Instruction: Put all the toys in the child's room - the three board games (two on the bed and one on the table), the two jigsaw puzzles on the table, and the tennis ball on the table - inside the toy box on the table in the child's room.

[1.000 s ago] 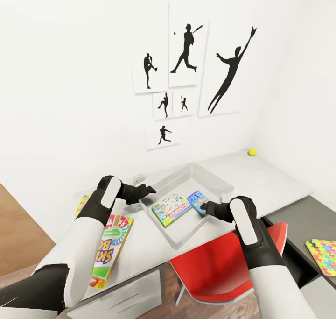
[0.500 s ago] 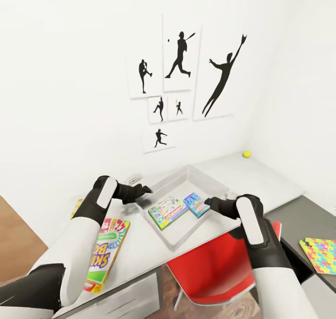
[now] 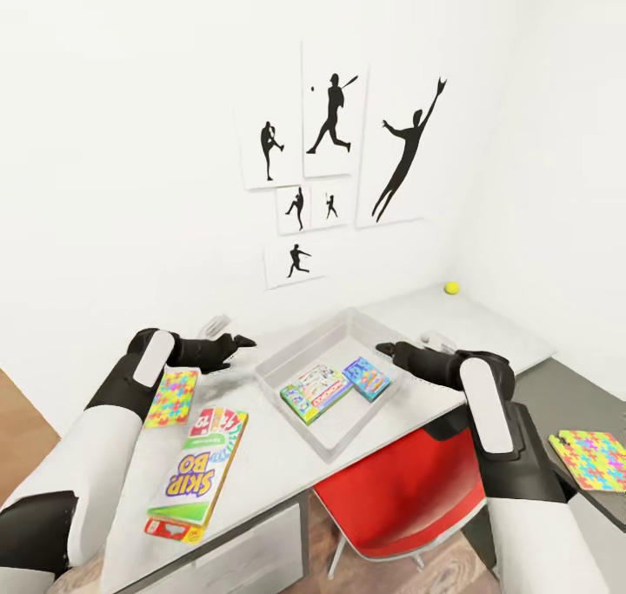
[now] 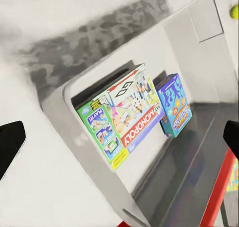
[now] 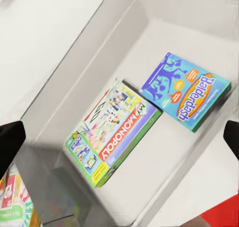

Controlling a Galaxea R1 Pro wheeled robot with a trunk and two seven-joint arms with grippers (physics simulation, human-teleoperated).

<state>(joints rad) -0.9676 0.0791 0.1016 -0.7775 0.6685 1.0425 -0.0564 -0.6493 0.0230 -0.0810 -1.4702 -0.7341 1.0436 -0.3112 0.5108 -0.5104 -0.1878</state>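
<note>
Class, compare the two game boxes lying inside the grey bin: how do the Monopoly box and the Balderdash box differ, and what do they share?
The Monopoly box is larger, with green edges and red lettering; the Balderdash box is smaller and blue with a yellow-orange title banner. Monopoly lies near the bin's middle; Balderdash lies closer to the right gripper. Both are thin rectangles lying flat, face up, on the bin's floor.

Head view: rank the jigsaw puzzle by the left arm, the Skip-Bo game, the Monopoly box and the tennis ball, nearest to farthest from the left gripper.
1. Jigsaw puzzle, on the table just below the left gripper.
2. Monopoly box, inside the toy box, to the gripper's right.
3. Skip-Bo game, near the table's front edge.
4. Tennis ball, far back right by the wall.

1 and 2 are close; the puzzle edges it.
</note>
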